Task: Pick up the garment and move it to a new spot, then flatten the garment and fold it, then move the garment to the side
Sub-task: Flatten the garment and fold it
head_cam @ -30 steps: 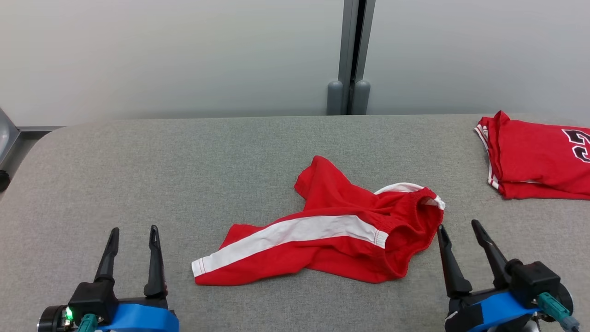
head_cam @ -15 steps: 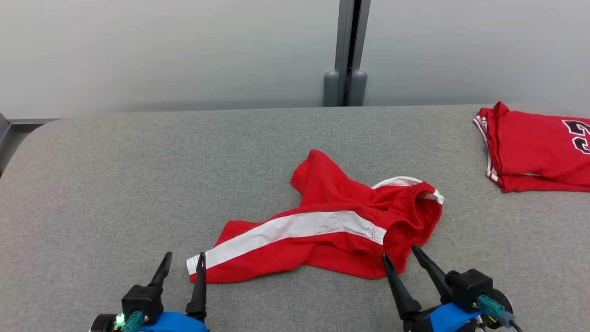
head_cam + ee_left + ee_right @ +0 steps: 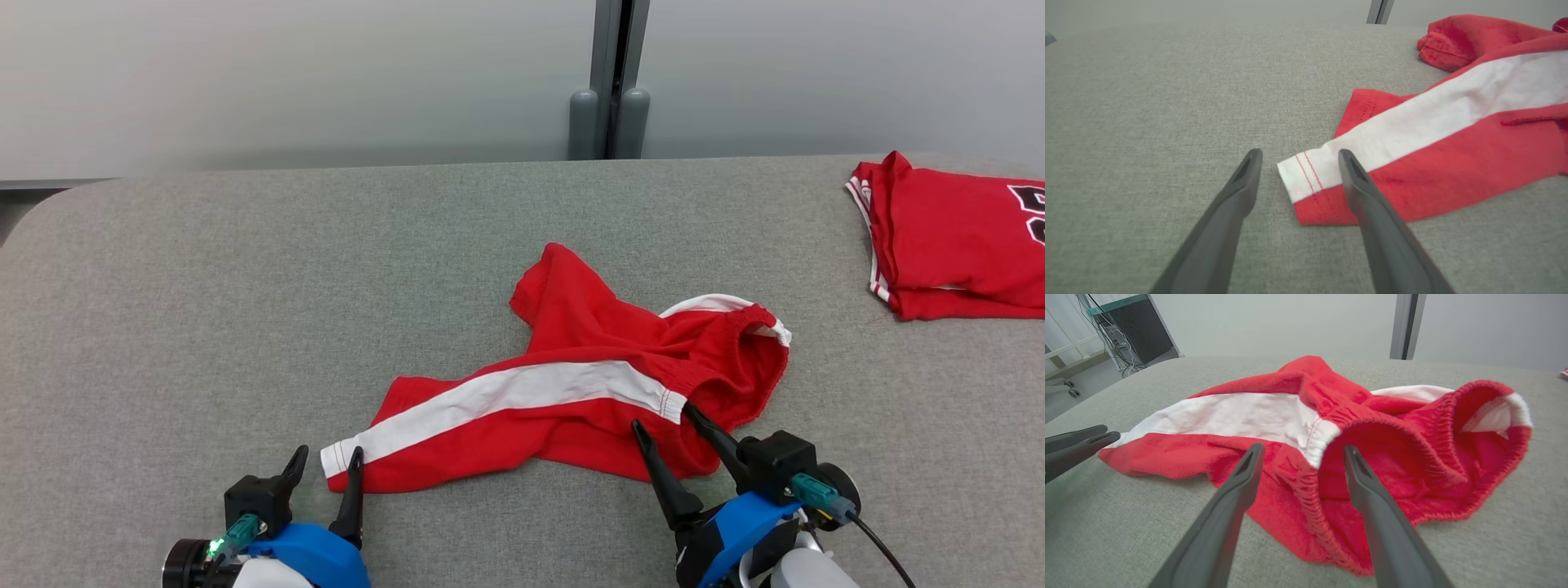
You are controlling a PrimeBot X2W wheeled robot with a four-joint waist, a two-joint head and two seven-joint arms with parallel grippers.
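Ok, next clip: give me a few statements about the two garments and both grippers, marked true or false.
1. The left gripper stands open at the hem of the red shorts. True.
2. The right gripper is shut on the waistband. False: it is open, with a finger on either side of the waistband's edge.
3. A folded red jersey lies at the far right of the grey table. True.
4. The shorts lie smoothed flat. False: they are crumpled, with the waistband gaping.

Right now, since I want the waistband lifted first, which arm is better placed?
Right, probably: the right gripper is open, straddling the waistband of the shorts, while the left gripper is open over the leg hem at the far end.
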